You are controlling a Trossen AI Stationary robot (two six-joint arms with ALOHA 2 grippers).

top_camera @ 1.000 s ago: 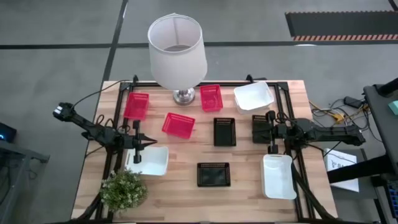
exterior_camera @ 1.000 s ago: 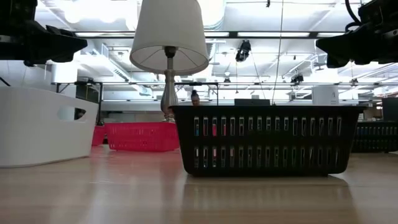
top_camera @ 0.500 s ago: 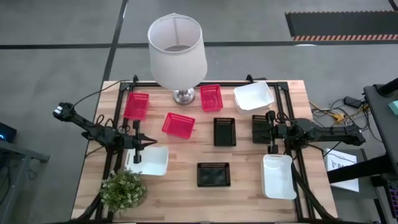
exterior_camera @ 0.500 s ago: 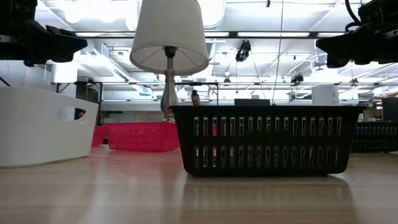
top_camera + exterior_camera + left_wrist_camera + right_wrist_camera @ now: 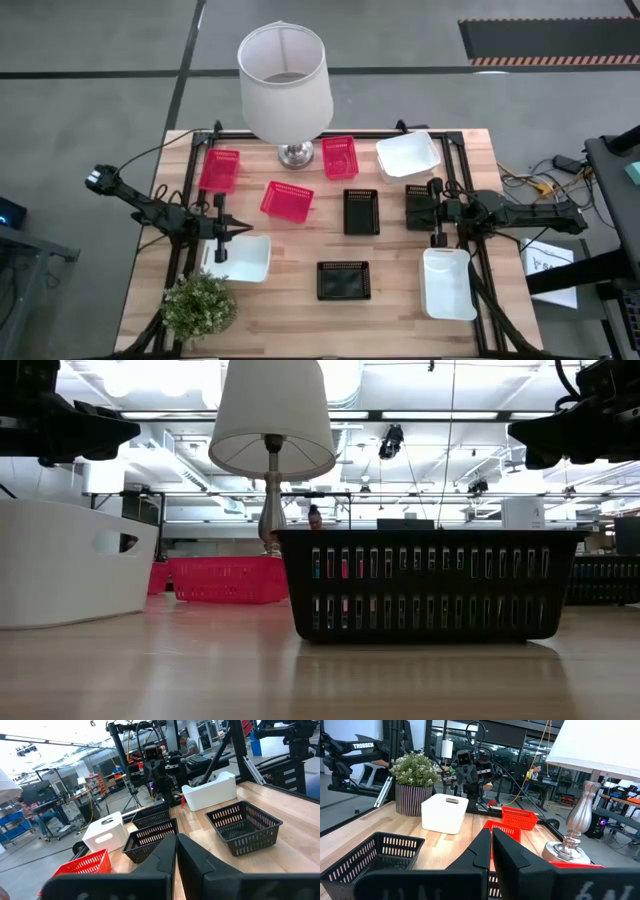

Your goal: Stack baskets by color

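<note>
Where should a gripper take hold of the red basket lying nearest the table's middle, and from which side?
Probably one long rim wall of the red basket, from straight above: it sits upright, mouth open, clear of the lamp and the neighbouring baskets.

Grey concrete floor (image 5: 90, 110) crossed by dark seams around a wooden table (image 5: 300, 320). Black mat (image 5: 545, 38) with striped edge at 1 o'clock. Open workshop hall behind: white ceiling with strip lights (image 5: 420, 415), metal racks and desks (image 5: 55, 805), cables (image 5: 530, 180) at 3 o'clock.
</note>
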